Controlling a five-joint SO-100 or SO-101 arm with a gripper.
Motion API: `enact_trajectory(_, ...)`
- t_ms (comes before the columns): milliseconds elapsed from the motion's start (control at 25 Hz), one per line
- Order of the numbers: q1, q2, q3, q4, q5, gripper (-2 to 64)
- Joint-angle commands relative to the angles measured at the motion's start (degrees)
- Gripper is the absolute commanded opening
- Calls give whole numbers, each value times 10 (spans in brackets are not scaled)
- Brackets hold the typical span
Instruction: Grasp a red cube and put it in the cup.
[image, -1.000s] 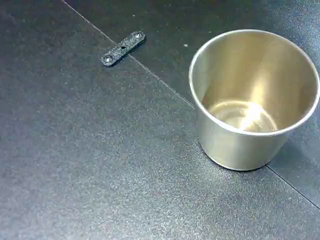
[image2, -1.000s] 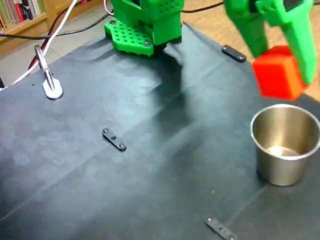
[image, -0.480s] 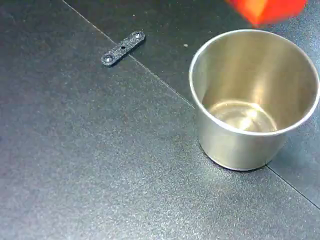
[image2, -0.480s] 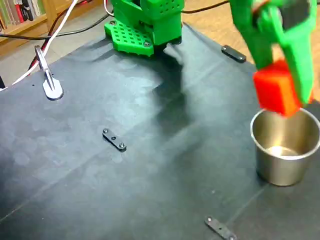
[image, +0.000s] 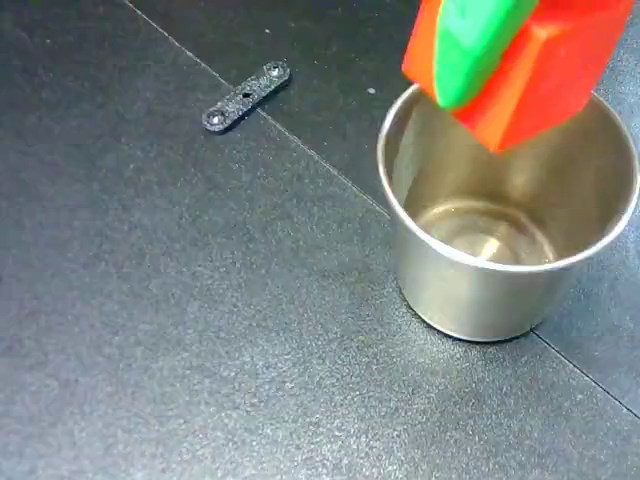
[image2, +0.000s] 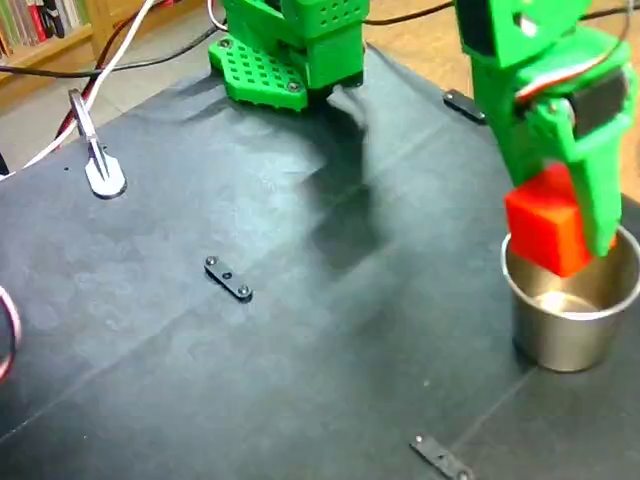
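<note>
The steel cup (image: 470, 300) stands on the black mat, its inside bare down to the shiny bottom. The red cube (image: 550, 75) hangs right over the cup's mouth, its lower corner level with the far rim. My green gripper (image: 510, 80) is shut on it, with one green finger (image: 468, 45) across its near face. In the other fixed view the cup (image2: 570, 340) is at the right, and the red cube (image2: 545, 232) sits at its rim, held by the gripper (image2: 562, 235) that comes down from above.
A small black link plate (image: 246, 96) lies on a mat seam left of the cup. More plates (image2: 229, 279) (image2: 441, 457) (image2: 467, 106) dot the mat. The green arm base (image2: 290, 50) stands at the back, and a metal clip (image2: 97, 160) with cables at the left.
The gripper has come down with the red cube, from well above the cup to its mouth. The cup and the plates have not moved.
</note>
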Motion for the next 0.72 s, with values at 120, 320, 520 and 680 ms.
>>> enact_trajectory(120,-35,-2,-11,-4,4,-7)
enact_trajectory(320,-37,-3,-11,-4,4,-7)
enact_trajectory(520,-26,-3,-11,-3,4,-7)
enact_trajectory(680,-26,-3,-11,-4,4,-7)
